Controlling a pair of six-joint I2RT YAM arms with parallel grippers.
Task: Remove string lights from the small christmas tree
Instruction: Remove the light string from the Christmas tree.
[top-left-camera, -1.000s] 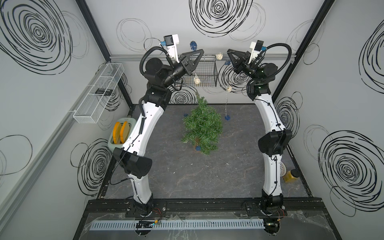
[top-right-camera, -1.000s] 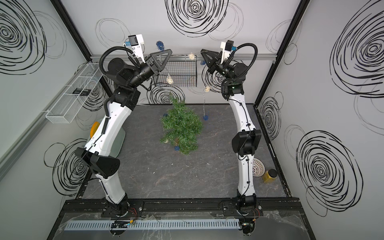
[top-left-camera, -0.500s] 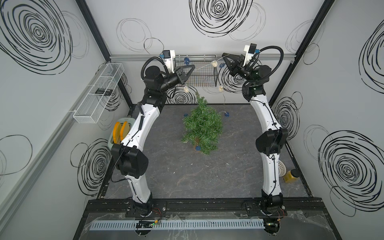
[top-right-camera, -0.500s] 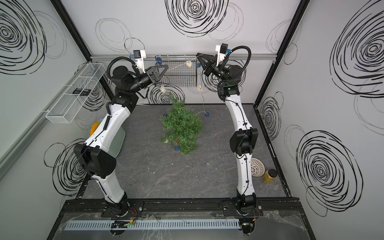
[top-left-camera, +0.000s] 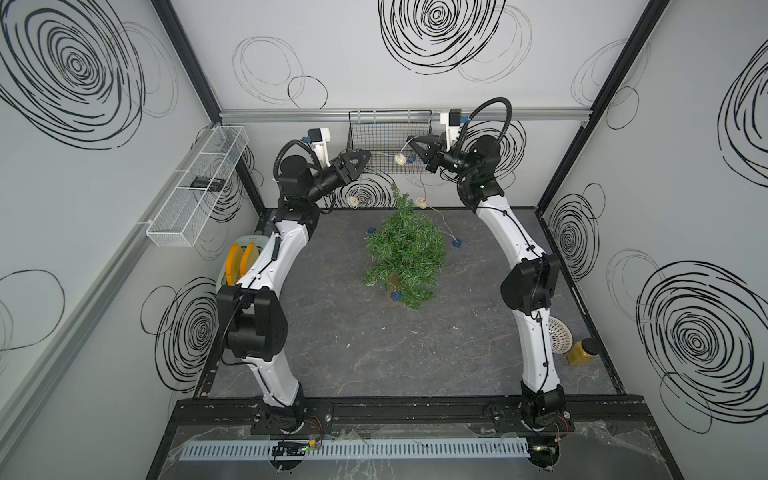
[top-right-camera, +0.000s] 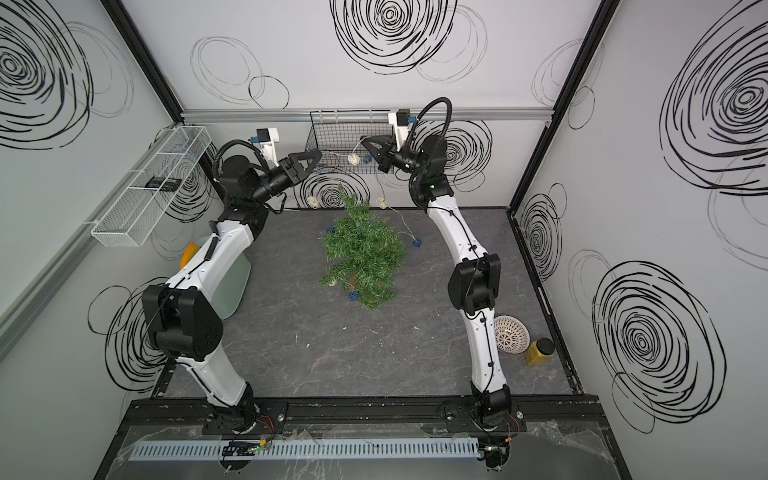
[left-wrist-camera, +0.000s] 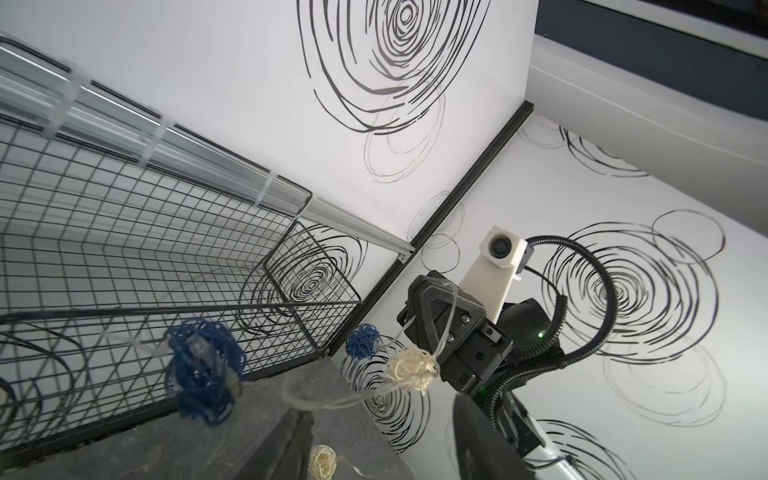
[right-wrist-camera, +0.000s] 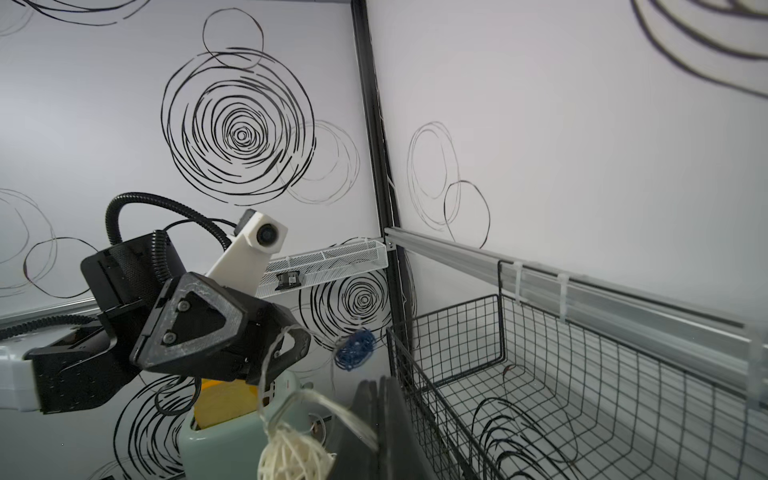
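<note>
The small christmas tree (top-left-camera: 405, 253) stands mid-table, leaning slightly. The string lights (top-left-camera: 400, 159) hang between both raised grippers in front of the black wire basket (top-left-camera: 388, 137). Cream balls (top-left-camera: 353, 202) (top-left-camera: 422, 203) dangle on either side of the treetop. Blue balls lie by the tree (top-left-camera: 457, 243) and at its base (top-left-camera: 395, 296). My right gripper (right-wrist-camera: 376, 384) is shut on the pale wire, with a cream ball (right-wrist-camera: 291, 457) just below it. My left gripper (left-wrist-camera: 382, 446) is open; the wire loops loosely over one of its fingers (right-wrist-camera: 297, 343). A blurred blue ball (left-wrist-camera: 205, 374) hangs in front of the basket.
A white mesh shelf (top-left-camera: 199, 187) is fixed to the left wall. A pale green toaster (top-left-camera: 241, 262) with yellow slices sits behind my left arm. A white strainer (top-left-camera: 559, 334) and a yellow jar (top-left-camera: 584, 351) stand at the right edge.
Both arms have come down and to the left. My left gripper has opened, and the strand now sags, with its balls hanging lower by the treetop.
</note>
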